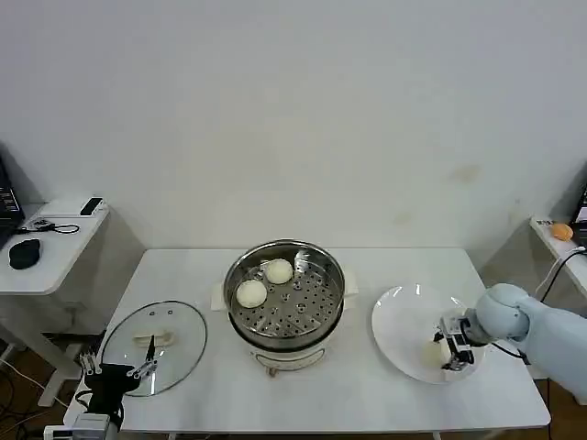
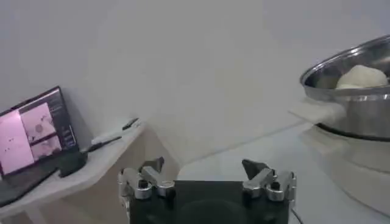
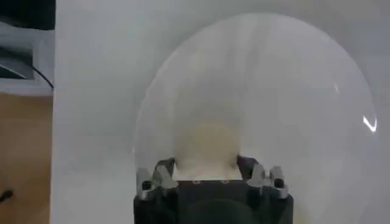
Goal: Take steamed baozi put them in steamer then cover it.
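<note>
The steamer (image 1: 286, 291) at centre frame is polished, mirror-bright metal with a perforated floor, seated on a smooth, whitish, plastic-looking base, and the two baozi (image 1: 264, 282) inside it have a matt, smooth dough skin. At lower left the cover (image 1: 153, 347) is clear, glossy glass with a thin metal rim and a cream, matt handle, lying on the smooth, matt white table (image 1: 367, 266). At right the plate (image 1: 404, 316) is glossy white, catching small glints, and the right end effector (image 1: 451, 352) over it shows black matt housing with bare metal fittings.
</note>
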